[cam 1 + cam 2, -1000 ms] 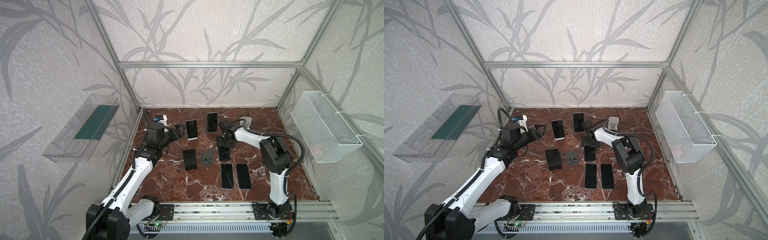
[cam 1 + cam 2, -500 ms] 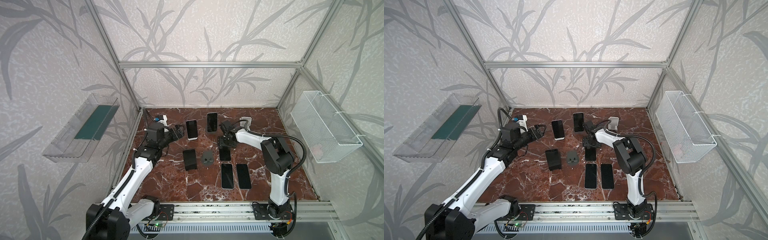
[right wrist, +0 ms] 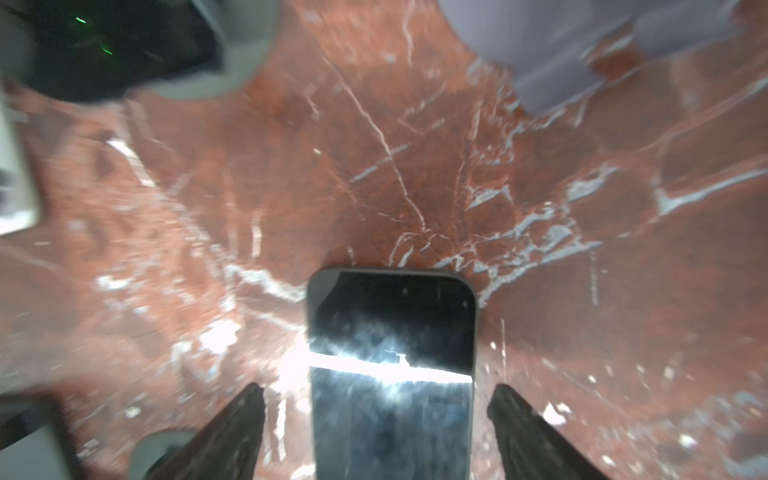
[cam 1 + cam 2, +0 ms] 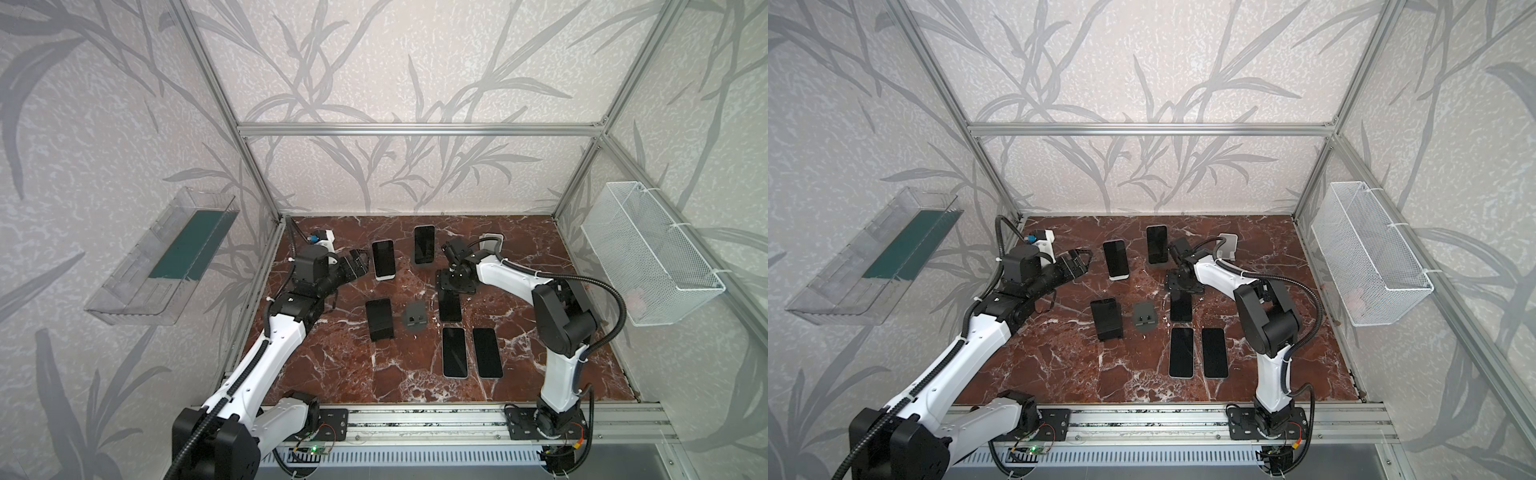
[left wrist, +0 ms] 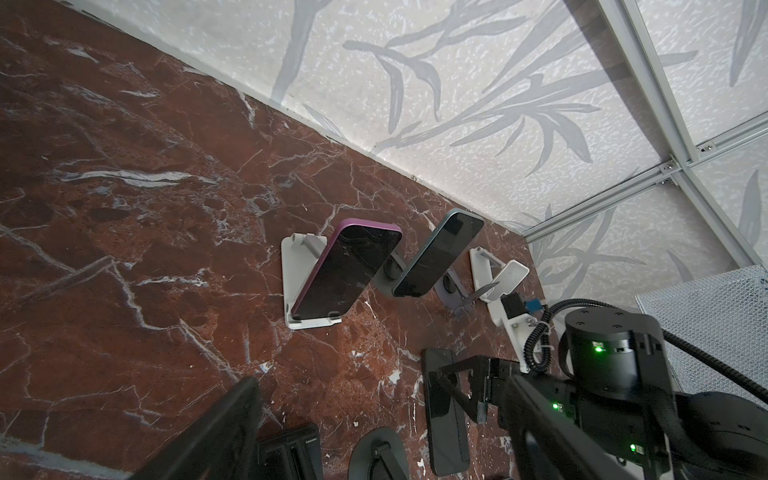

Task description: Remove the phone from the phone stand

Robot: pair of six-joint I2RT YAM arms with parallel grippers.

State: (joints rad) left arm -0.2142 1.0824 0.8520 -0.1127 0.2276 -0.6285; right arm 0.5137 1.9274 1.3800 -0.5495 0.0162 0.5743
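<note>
Purple phone (image 5: 347, 270) propped on white stand (image 5: 289, 274); dark phone (image 5: 438, 253) beside.

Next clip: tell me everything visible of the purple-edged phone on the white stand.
The purple-edged phone is a slim slab with rounded corners, a dark glossy screen, unlit, and a purple rim. It leans back, screen up, on the white plastic stand, its lower edge behind the stand's front lip. It stands left of middle toward the back of the red marble table, close to the open left gripper, which does not touch it.
</note>
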